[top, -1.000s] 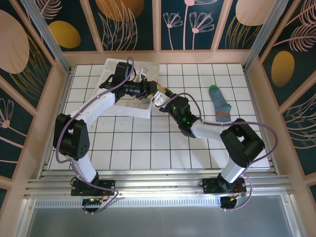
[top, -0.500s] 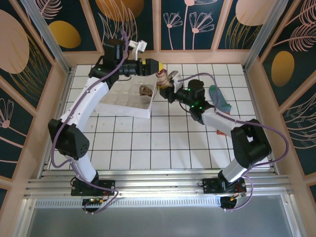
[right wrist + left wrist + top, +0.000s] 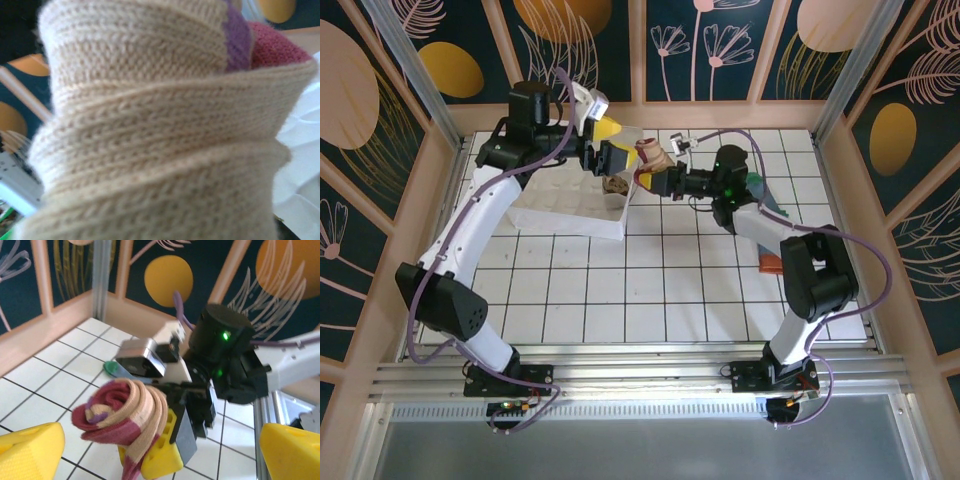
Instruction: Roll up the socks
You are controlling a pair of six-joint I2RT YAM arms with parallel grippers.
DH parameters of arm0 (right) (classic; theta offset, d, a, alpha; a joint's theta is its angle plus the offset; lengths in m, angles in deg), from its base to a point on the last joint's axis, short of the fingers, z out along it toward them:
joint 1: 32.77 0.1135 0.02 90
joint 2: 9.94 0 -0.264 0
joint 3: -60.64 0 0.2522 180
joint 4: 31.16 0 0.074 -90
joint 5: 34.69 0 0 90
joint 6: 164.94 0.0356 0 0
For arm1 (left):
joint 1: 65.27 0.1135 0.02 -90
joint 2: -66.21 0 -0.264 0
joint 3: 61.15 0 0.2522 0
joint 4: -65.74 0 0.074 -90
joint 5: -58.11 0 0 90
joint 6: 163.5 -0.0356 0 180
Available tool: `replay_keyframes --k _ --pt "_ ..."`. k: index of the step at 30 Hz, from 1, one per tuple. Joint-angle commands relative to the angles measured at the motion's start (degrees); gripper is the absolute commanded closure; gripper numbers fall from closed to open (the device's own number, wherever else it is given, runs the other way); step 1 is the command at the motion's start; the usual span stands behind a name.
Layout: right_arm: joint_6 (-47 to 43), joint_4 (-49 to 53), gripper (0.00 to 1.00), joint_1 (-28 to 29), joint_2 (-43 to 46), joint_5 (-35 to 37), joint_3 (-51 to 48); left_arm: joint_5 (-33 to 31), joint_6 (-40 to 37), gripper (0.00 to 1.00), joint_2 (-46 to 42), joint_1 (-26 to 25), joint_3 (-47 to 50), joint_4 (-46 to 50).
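Left gripper [image 3: 608, 143]: you now have it spread wide, its yellow fingers [image 3: 30, 452] standing on either side of the rolled sock and touching nothing. A second ago it was nearly closed, low over the bin. It has since lifted and drawn back to the left.
Right gripper [image 3: 658, 170]: narrow and clamped on the rolled sock. A second ago it sat at the bin's right edge, and its arm now reaches further toward the back wall [image 3: 720, 115].
Rolled sock [image 3: 648, 153]: beige with red and purple bands, wound into a coil. Your right gripper holds it in the air just right of the bin's right wall, higher and further back than a second ago.
Close view: from the right wrist the beige ribbing [image 3: 150, 125] sits right against the lens.
Argyle sock [image 3: 615, 185]: bundled up inside the bin, against its right wall, and uncovered now that both grippers have risen.
Blue-grey sock [image 3: 757, 183]: flat on the tiled table [image 3: 620, 290] at the right, where it lay before.
Bin [image 3: 570, 215]: white, at the back left of the table.
In the way: your right forearm crosses over the blue-grey sock, leaving its green toe showing, and your left arm hangs over the bin.
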Motion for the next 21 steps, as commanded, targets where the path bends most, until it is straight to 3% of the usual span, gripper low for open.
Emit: replay_keyframes --k 1,7,14,21 --pt "3.52 -3.16 1.00 -0.02 -1.04 -7.07 2.88 4.52 -6.79 0.01 0.81 -0.42 0.76 2.62" --pt "-6.44 9.77 1.00 1.14 -0.04 -9.04 5.15 0.65 -13.13 0.01 2.86 -3.17 -1.46 8.98" --pt "-24.82 34.17 1.00 2.72 1.19 -8.08 10.30 -1.75 -15.18 0.01 6.56 -5.89 -3.59 11.90" --pt "-27.18 38.00 1.00 3.42 1.93 -10.06 11.16 -2.03 -15.30 0.10 8.18 -5.98 -3.60 13.04"
